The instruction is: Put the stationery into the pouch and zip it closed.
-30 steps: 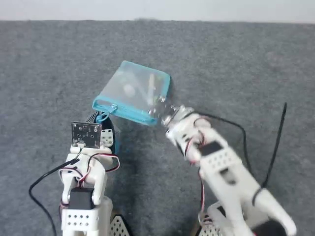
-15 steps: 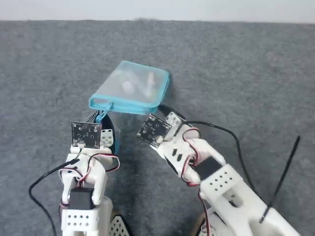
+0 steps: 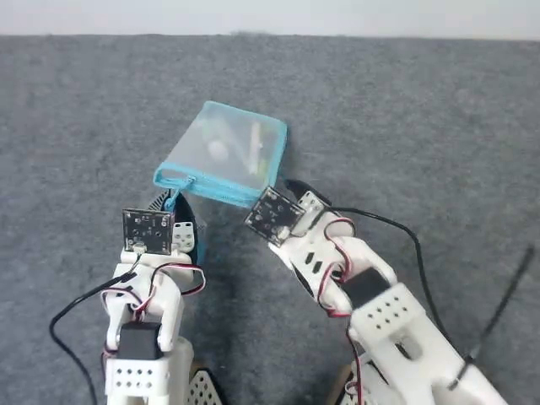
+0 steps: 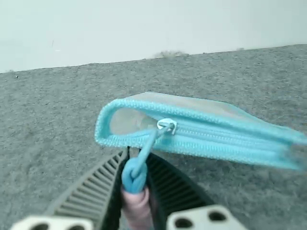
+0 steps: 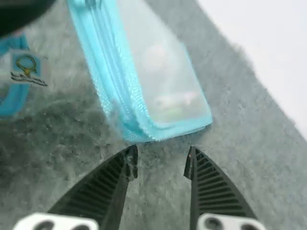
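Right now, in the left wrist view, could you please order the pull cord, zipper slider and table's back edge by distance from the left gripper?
1. Pull cord: held in the left gripper.
2. Zipper slider: just beyond, near the pouch's end.
3. Table's back edge: farthest, behind the pouch.

High camera: fixed, above and behind both arms, facing down over the table [image 3: 439, 110]. It stands at a moderate distance and covers the whole work area, with the wall [image 3: 270, 15] at the far edge.

Left wrist camera: behind the left gripper [image 4: 137, 154], facing forward along its fingers at a low angle. The pouch [image 4: 201, 134] is close ahead of the tips, with the wall beyond.

Right wrist camera: behind the right gripper [image 5: 161, 155], tilted steeply down past its fingers. A pouch corner lies very near, just ahead of the tips.

Shared: the pouch appears in all three views, and the pull [image 4: 134, 173] in the high and left wrist views.
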